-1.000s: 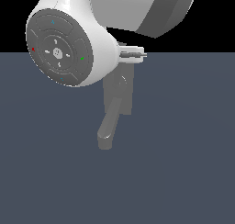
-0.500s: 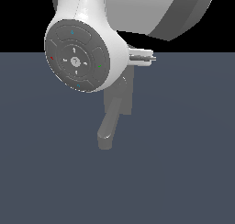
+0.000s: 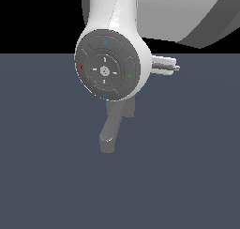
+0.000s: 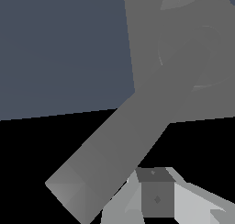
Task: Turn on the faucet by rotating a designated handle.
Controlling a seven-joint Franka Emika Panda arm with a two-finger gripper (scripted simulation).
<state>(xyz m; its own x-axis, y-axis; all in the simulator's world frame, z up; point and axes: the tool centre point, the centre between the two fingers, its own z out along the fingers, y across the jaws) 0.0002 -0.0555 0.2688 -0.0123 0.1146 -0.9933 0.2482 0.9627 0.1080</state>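
The grey faucet (image 3: pixel 123 110) stands behind my arm in the exterior view. Only the lower part of its plate and its thick spout (image 3: pixel 108 136) show there. In the wrist view the faucet's flat back plate (image 4: pixel 142 44) and round hub (image 4: pixel 193 58) take up the upper right. A straight grey bar (image 4: pixel 105 159) with a squared end runs out from under the hub; I cannot tell whether it is the handle or the spout. One grey and white piece of my gripper (image 4: pixel 156 195) shows close beside that bar. Whether they touch, and how the jaws stand, is not visible.
My arm's white body and its round dark button disc (image 3: pixel 105 71) block the middle of the exterior view. A short pale stub (image 3: pixel 164 64) juts from the arm toward the exterior view's right. A flat dark blue-grey floor (image 3: pixel 187 167) lies beneath.
The arm's round disc has moved toward the exterior view's right and slightly down, staying about the same size and covering more of the faucet's plate. The faucet itself has not moved.
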